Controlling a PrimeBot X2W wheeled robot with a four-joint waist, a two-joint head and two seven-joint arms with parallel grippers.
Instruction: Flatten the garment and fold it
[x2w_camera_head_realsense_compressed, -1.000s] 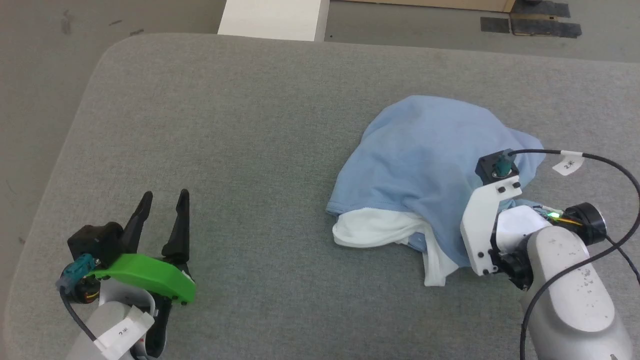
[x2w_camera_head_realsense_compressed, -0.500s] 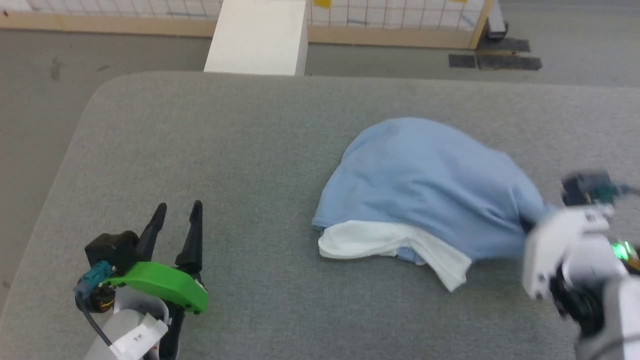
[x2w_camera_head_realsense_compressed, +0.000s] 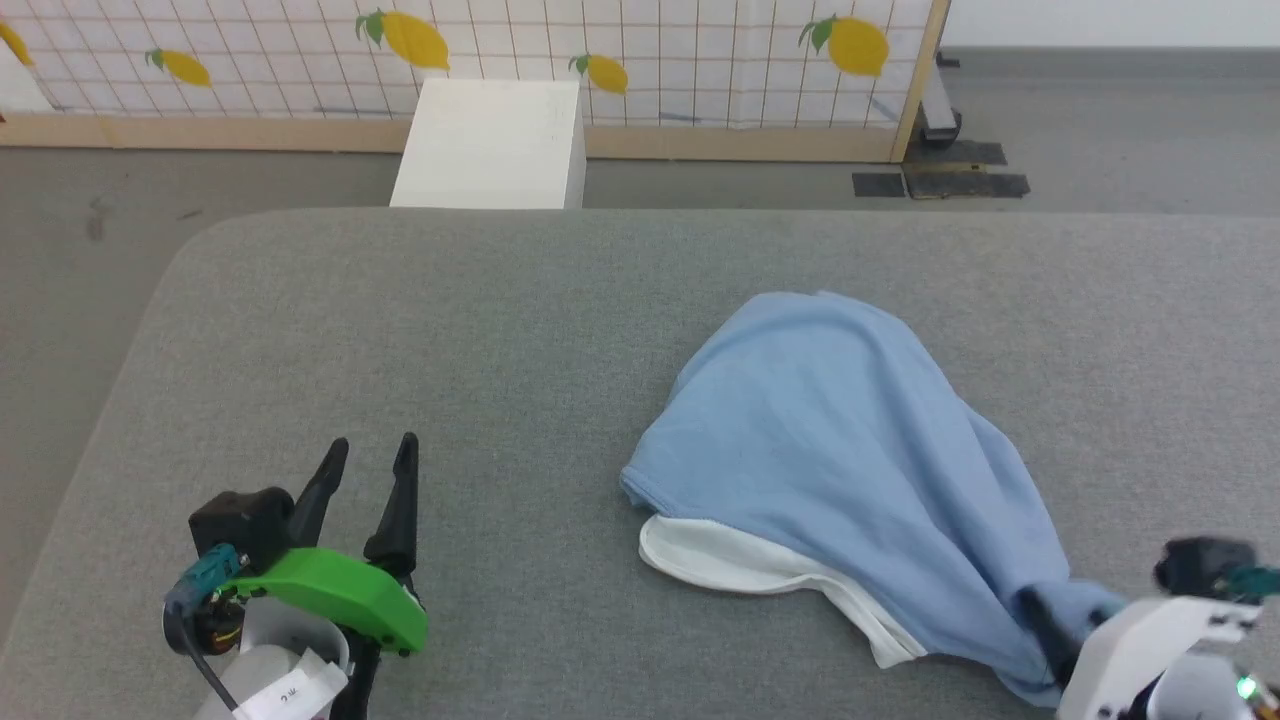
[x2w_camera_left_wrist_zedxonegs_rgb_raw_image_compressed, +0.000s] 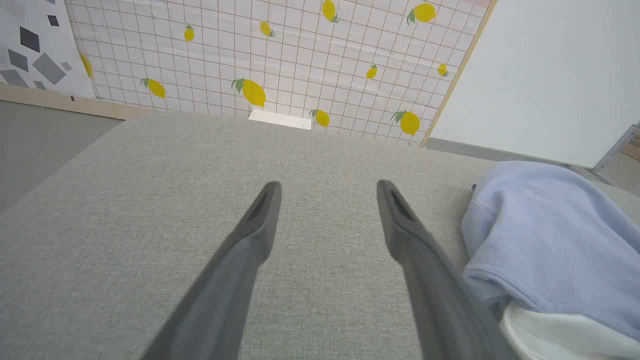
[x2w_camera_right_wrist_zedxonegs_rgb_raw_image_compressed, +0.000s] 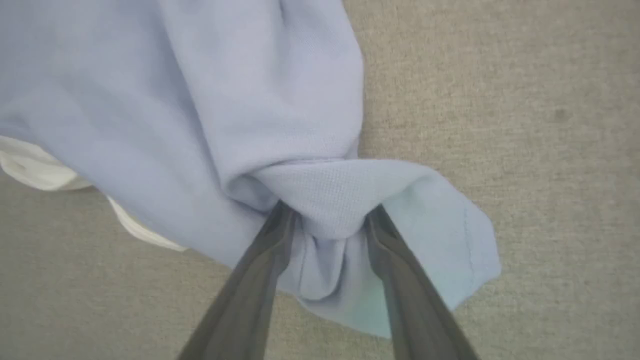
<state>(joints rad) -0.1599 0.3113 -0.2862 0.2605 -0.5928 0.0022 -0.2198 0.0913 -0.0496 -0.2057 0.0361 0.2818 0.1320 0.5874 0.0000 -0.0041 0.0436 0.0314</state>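
- Light blue shirt (x2w_camera_head_realsense_compressed: 840, 440) lies bunched in a mound on the right half of the surface (x2w_camera_head_realsense_compressed: 450, 330), its tail reaching toward the near right corner. White lining (x2w_camera_head_realsense_compressed: 720, 560) peeks out along its near-left hem.
- Right pincer (x2w_camera_right_wrist_zedxonegs_rgb_raw_image_compressed: 327, 220) is opening around a gathered wad of blue cloth at the shirt's near-right end.
- Left pincer (x2w_camera_head_realsense_compressed: 370, 450) has its fingers apart and holds nothing. It hovers by the near left corner, well apart from the shirt.
- Risk: the wad looks several layers thick, so we expect a pull to drag the whole mound instead of spreading it.
- Risk: nothing anchors the far side, so the cloth may slide off the near edge.
- Risk: the knit may slip out of a grip under tension.
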